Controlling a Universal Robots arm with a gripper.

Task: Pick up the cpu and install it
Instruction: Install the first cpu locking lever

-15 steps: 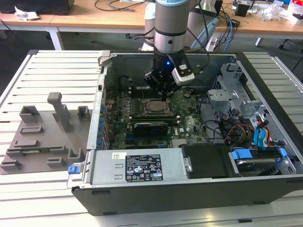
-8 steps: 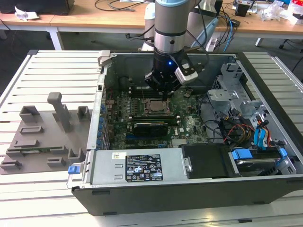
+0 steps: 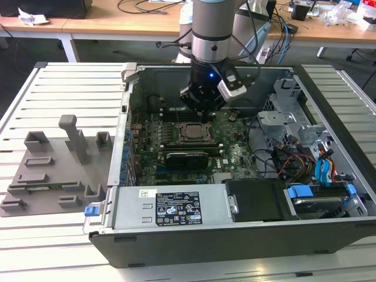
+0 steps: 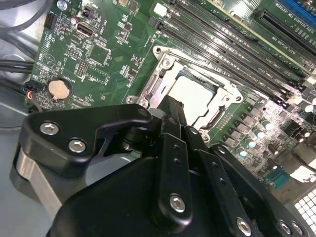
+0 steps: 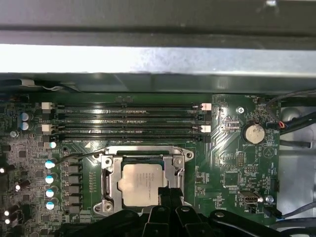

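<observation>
One arm, mine, reaches down into an open computer case lying on a slatted table in the exterior view. My gripper hangs just above the motherboard, over the socket near the board's middle.

In both wrist views the cpu lies flat inside the socket's metal frame, silvery top up and square with the frame's edges. My black fingers come together at one corner of the chip — whether they touch it or hover just over it I cannot tell, for their tips hide the corner. In the second wrist view the cpu glares white, and my linkage blocks its near edge. The fingers look drawn close, with nothing carried between them.

Four memory slots run alongside the socket, and a coin battery sits near the board's edge. To the exterior view's left, right beside the case, a grey tray with upright holders rests on the table — its contents too small to make out.
</observation>
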